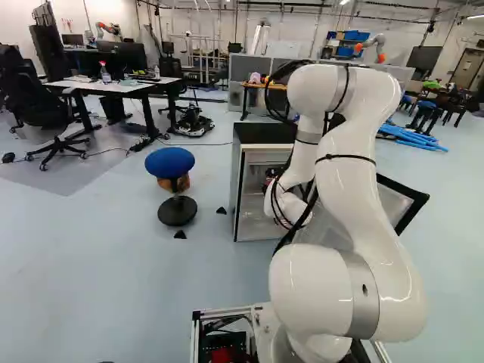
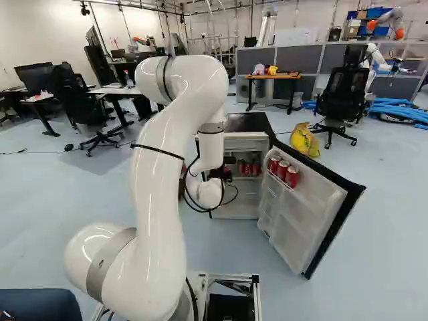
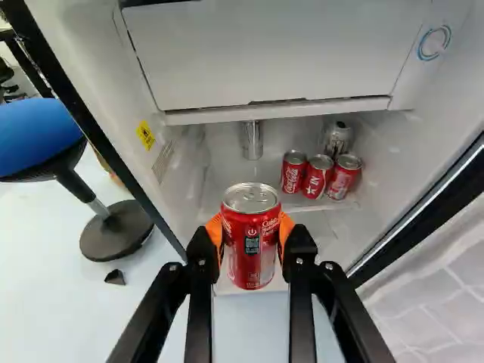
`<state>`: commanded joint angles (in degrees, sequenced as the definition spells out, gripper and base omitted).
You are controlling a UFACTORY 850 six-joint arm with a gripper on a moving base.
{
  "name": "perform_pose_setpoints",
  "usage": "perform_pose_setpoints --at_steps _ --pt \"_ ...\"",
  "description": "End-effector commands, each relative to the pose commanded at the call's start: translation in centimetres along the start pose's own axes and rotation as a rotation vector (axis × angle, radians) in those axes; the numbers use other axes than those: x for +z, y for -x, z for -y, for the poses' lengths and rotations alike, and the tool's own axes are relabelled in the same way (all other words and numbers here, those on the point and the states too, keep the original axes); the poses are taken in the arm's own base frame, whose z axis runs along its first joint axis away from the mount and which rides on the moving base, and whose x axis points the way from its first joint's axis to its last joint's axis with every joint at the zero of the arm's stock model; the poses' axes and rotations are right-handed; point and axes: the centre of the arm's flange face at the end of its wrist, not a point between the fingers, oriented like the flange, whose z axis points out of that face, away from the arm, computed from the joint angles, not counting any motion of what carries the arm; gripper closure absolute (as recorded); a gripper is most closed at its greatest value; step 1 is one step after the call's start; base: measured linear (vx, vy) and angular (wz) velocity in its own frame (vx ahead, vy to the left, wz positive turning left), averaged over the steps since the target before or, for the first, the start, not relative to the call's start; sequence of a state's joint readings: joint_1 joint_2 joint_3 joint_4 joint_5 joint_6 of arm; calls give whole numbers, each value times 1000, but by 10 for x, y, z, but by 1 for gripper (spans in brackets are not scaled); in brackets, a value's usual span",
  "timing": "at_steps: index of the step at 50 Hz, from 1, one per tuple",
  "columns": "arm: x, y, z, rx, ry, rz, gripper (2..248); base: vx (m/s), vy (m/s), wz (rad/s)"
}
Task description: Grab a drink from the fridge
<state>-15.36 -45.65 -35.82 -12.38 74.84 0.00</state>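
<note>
Partly hidden behind the arm's wrist, my gripper (image 2: 218, 173) is at the open front of the small fridge (image 2: 247, 123). In the wrist view the gripper (image 3: 252, 236) is shut on a red can (image 3: 252, 253), its orange pads pressing from both sides, the can upright. Beyond it, inside the fridge, stand three red cans (image 3: 318, 177), a silver can (image 3: 337, 138) behind them and a silver can-like thing (image 3: 252, 140) apart from them. The fridge door (image 2: 304, 207) hangs wide open, with red cans (image 2: 282, 170) on its upper shelf.
A white compartment (image 3: 272, 57) spans the fridge interior above the cans. Beside the fridge stands a blue stool (image 1: 169, 162) with a black base. Farther off are a yellow bag (image 2: 304, 140), an office chair (image 2: 342, 100), desks and another robot (image 2: 371, 63).
</note>
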Motion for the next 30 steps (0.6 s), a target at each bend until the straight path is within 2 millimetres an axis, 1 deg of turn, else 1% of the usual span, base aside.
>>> perform_pose_setpoints --at_steps 20,30 --pt "-51 -12 6 7 10 8 157 0 0 0" --pt "-64 -19 7 6 14 -3 157 0 0 0"
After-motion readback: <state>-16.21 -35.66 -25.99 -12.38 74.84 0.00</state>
